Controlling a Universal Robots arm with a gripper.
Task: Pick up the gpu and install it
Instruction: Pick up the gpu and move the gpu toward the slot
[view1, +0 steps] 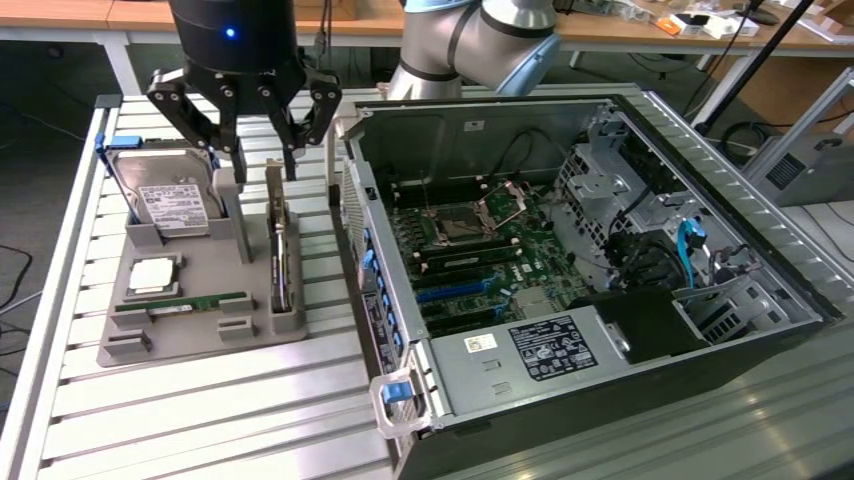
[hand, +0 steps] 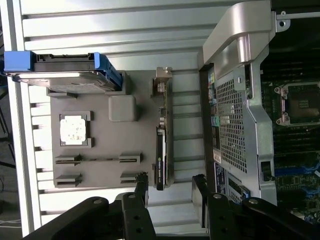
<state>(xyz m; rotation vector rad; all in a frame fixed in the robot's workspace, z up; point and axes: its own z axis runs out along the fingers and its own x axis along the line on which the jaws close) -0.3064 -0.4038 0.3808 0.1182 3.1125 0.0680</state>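
Hovering over the graphics card (view1: 278, 255), my fingers (view1: 286, 150) are spread wide, holding nothing; it stands on edge in the gray holder (view1: 200, 335). At the wrist, my fingers (hand: 199, 192) flank its end without touching. This is the pick-up step, and it calls for a square, centred descent.

the table (view1: 200, 400) is built of ribbed, satin metal slats. the holder (view1: 200, 335) is moulded in matt grey plastic. the gpu (view1: 279, 270) is ended by a silvery metal bracket.

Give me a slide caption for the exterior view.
Open pincer hovers over the gpu standing on edge in its grey holder, beside the open computer case.
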